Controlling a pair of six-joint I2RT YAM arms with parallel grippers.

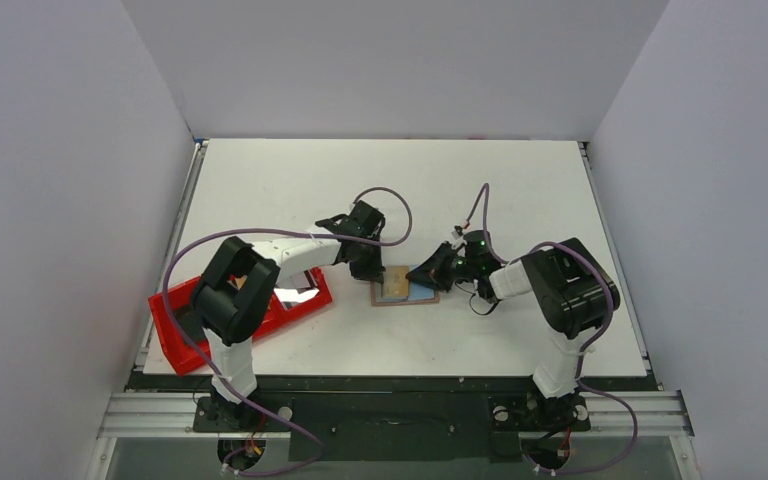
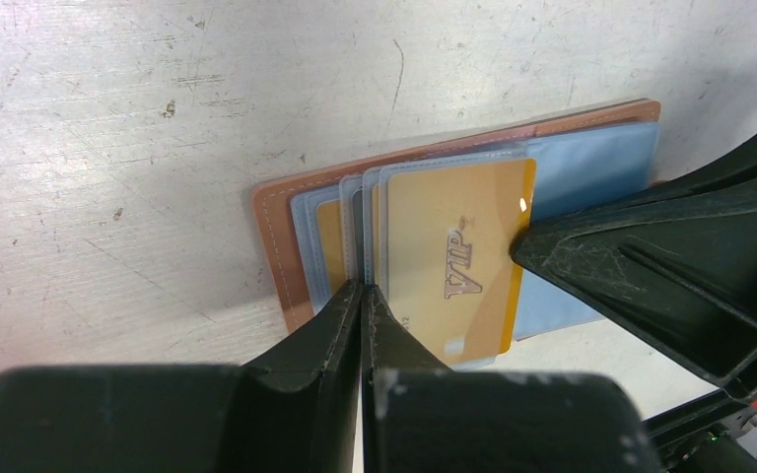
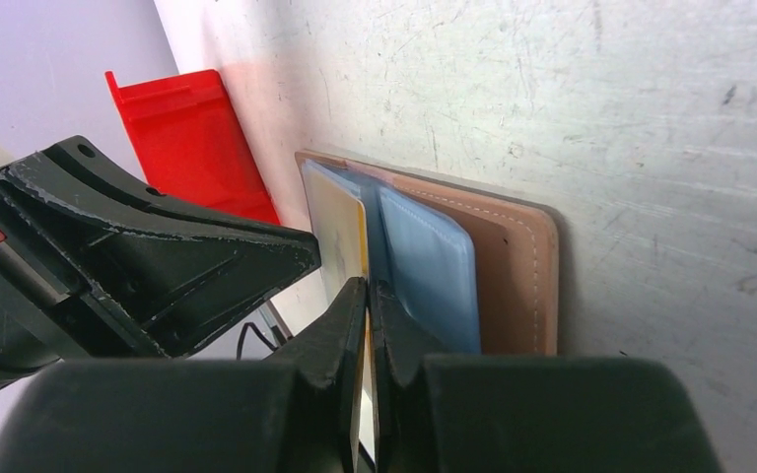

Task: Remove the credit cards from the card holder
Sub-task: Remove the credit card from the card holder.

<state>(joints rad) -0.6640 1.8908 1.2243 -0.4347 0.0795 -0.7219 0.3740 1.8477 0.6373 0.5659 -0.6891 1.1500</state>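
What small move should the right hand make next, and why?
Probably draw the gold card sideways out of its sleeve. The right hand seems closed on the card's edge, the card looks partly out, and the left hand is closed at the sleeves of the card holder, seemingly steadying them.

From above, the card holder is too small for its cards to be counted, and both gripper tips cover parts of its left end and middle. The left arm hides much of the red tray. A pale shiny item in the tray is too small to identify. In the left wrist view, the left gripper masks the holder beneath it, and the gold card is largely in view, with the right gripper at its edge. The right wrist view shows that card nearly edge-on, its face unreadable.
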